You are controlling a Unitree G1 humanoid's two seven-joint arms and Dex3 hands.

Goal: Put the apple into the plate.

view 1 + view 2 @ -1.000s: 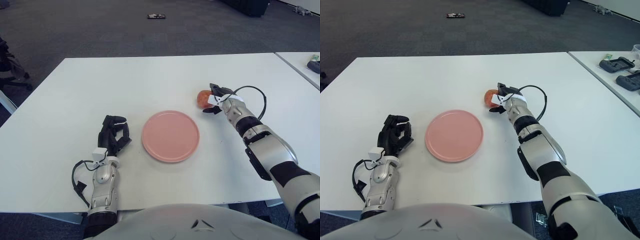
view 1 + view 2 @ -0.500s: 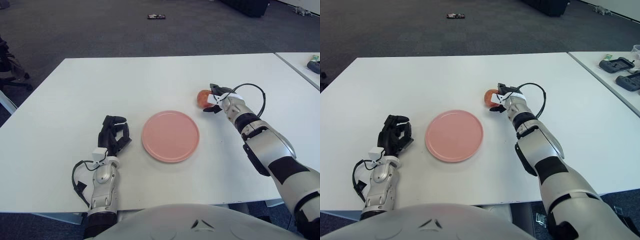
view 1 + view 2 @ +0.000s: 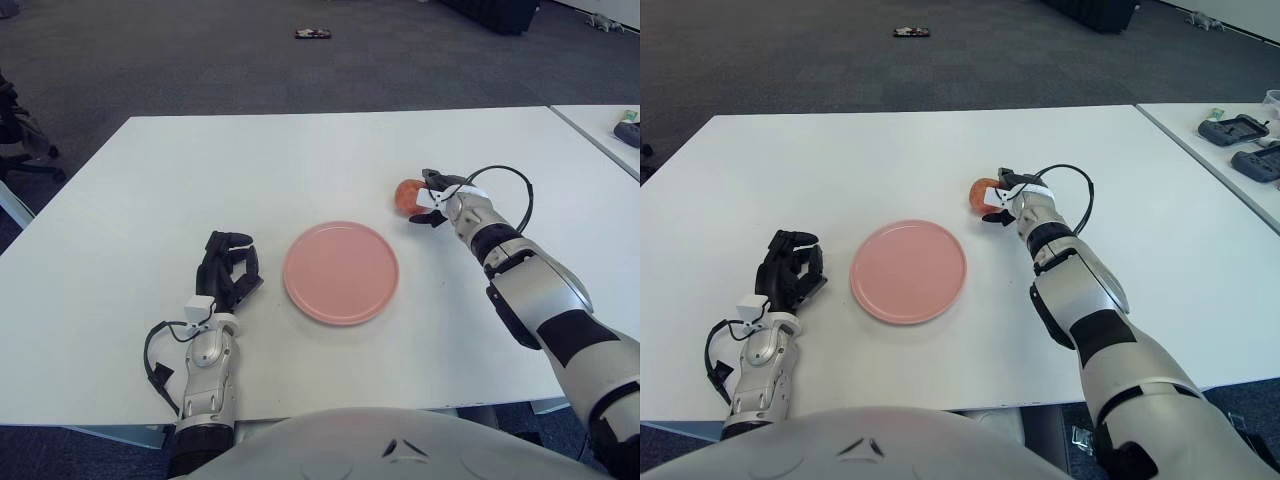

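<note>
Matt pink plate, smooth table

You are looking at an office or lab room: a white table stands on dark grey carpet tiles, with a second table holding devices beside it.

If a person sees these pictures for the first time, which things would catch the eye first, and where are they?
First the round pink plate, bare in the middle of the white table. Next the small red apple to the right of it, with the right robot hand closed around it. The left robot hand, fingers curled, shows left of the plate.
</note>
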